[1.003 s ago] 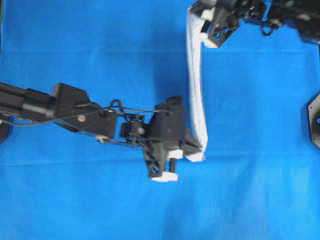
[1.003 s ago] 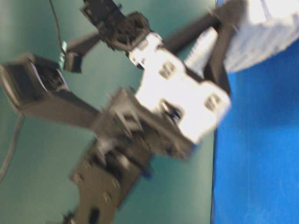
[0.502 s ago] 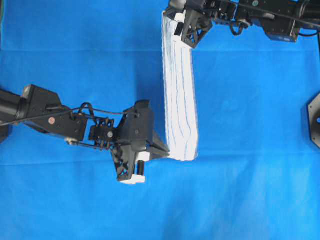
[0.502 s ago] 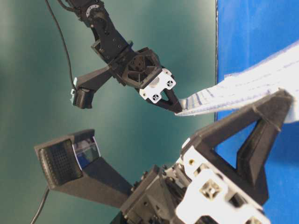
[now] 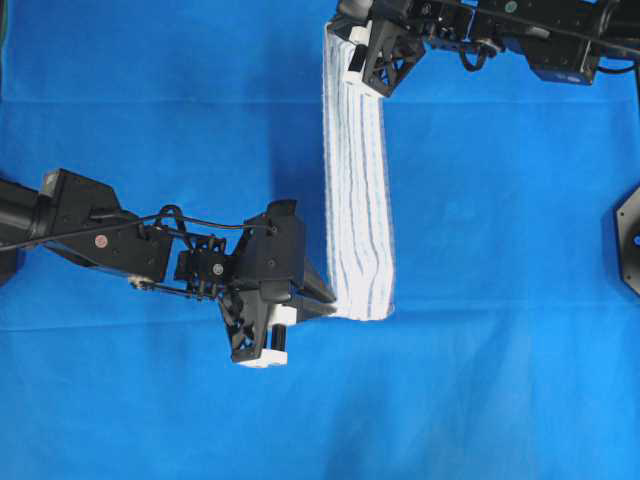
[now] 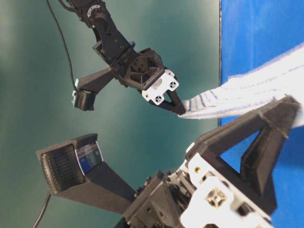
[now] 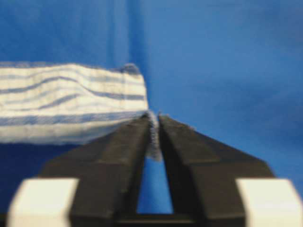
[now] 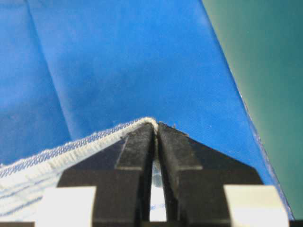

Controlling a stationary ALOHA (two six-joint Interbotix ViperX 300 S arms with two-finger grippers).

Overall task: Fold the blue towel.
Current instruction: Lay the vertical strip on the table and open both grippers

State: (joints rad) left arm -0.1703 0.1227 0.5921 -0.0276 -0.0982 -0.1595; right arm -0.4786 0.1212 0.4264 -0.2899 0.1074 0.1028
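Left gripper jaws narrow with a slim gap, towel corner fringe between the tips, firm grip unclear; blue-striped white towel stretches as a folded strip over the blue sheet between both arms; right gripper at the far end, clamped tight on its corner edge.

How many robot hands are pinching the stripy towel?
2. The left hand pinches the blue-striped white towel's near end, low in the overhead view. The right hand pinches its far end, at the top edge.
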